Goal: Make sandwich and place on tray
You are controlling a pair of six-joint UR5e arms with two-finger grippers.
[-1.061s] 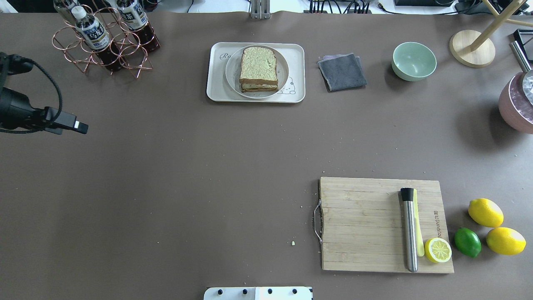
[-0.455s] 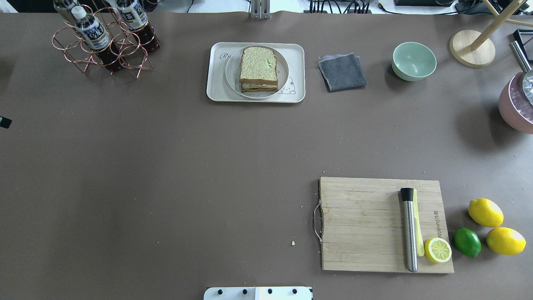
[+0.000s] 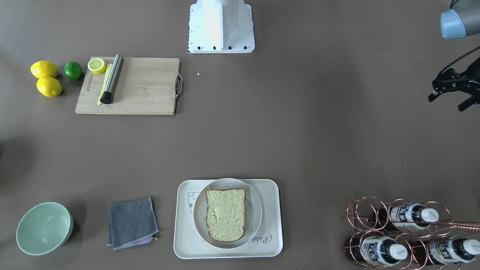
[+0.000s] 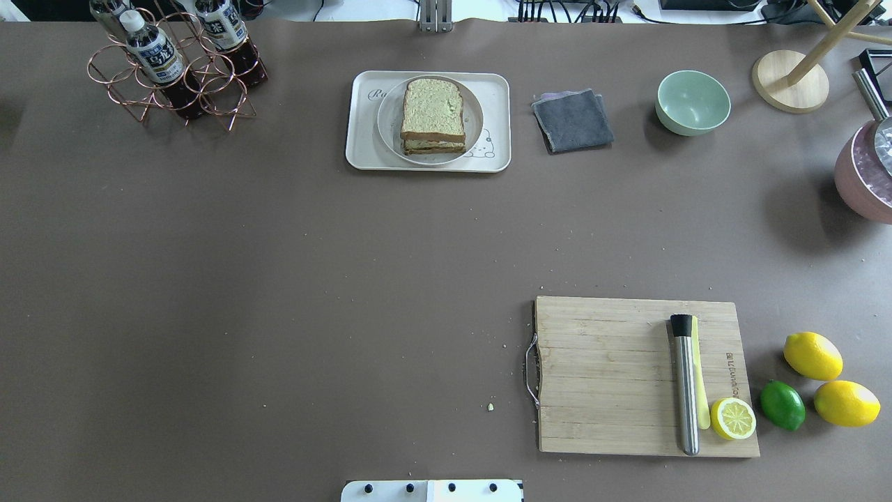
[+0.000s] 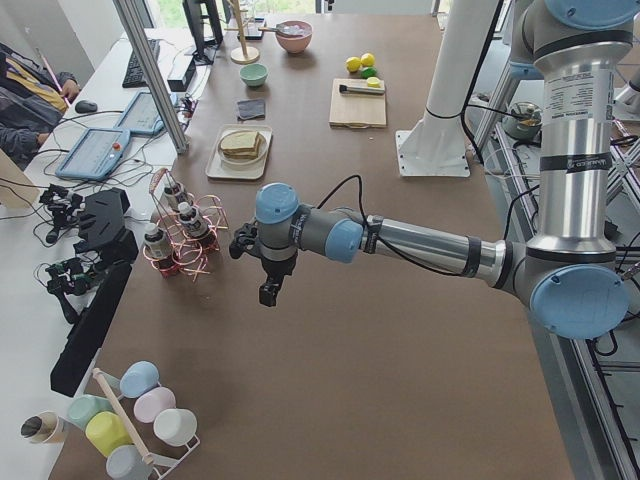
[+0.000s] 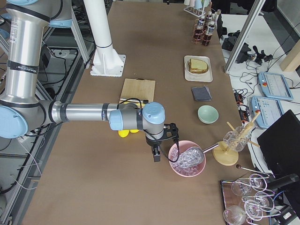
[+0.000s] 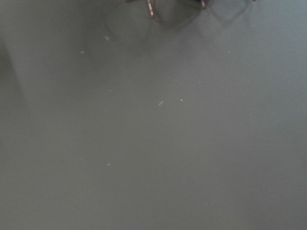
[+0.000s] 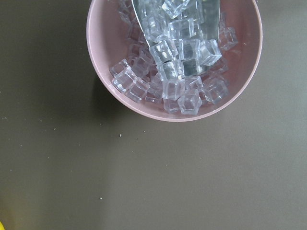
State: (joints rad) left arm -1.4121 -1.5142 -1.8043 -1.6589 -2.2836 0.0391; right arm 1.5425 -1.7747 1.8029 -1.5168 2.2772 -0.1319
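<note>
The sandwich [image 4: 432, 111] lies stacked on a round white plate [image 4: 387, 118] that stands on the cream tray [image 4: 361, 143] at the table's far middle. Its top slice is pale green-tan with a brown crust, and the filling is hidden. It also shows in the front view [image 3: 225, 213], on the tray [image 3: 270, 232]. My left gripper [image 3: 447, 103] hangs open and empty over the table's left part, far from the tray, and it shows in the left view [image 5: 256, 272]. My right gripper [image 6: 165, 152] shows only in the right view, by the pink ice bowl; it is open and empty.
A wooden cutting board [image 4: 606, 376] holds a steel muddler [image 4: 685, 383] and a lemon half [image 4: 732, 418]. Two lemons and a lime [image 4: 782, 404] lie to its right. A grey cloth [image 4: 573, 120], a green bowl [image 4: 692, 102], a copper bottle rack [image 4: 174, 66] and a pink ice bowl [image 8: 175, 57] stand around.
My left gripper has drawn back to the left and has left the overhead view. The sandwich, plate and tray have not moved.
</note>
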